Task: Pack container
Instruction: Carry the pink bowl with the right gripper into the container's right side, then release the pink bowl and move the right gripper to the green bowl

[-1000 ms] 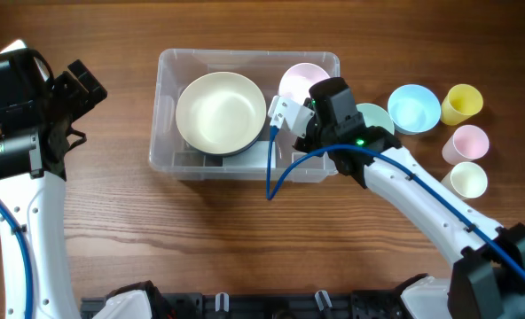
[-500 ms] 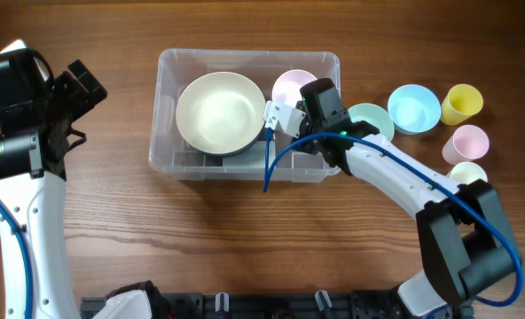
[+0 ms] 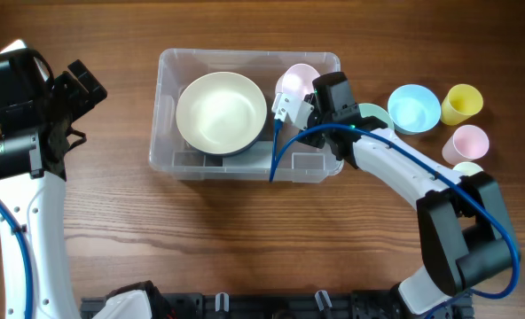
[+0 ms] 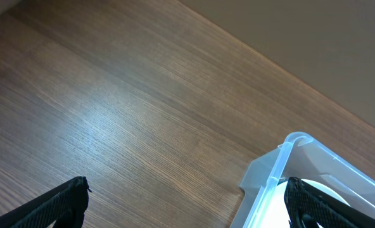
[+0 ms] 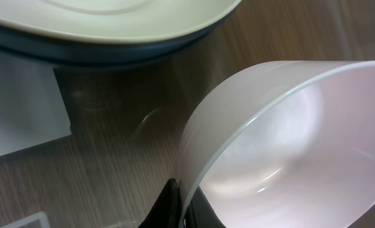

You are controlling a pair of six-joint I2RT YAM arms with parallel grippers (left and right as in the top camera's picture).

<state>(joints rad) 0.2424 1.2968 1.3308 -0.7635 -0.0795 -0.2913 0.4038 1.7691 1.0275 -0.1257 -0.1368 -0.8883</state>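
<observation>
One pink bowl (image 3: 296,80), tilted, rim pinched by the right gripper (image 5: 178,206) at the right end of the container (image 3: 167,151), whose long axis runs left-right, cream bowl (image 3: 220,111) filling its left; left gripper (image 3: 83,87) spread, well left of the container.

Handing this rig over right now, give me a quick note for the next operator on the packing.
Left gripper: open, empty, left of the container.
Right gripper: shut on the rim of the pink bowl, tilted inside the container's right end.
Done: cream bowl is in.
Left: release pink bowl; pack green bowl, blue bowl, yellow cup, pink cup, white cup, all outside on the right.
</observation>
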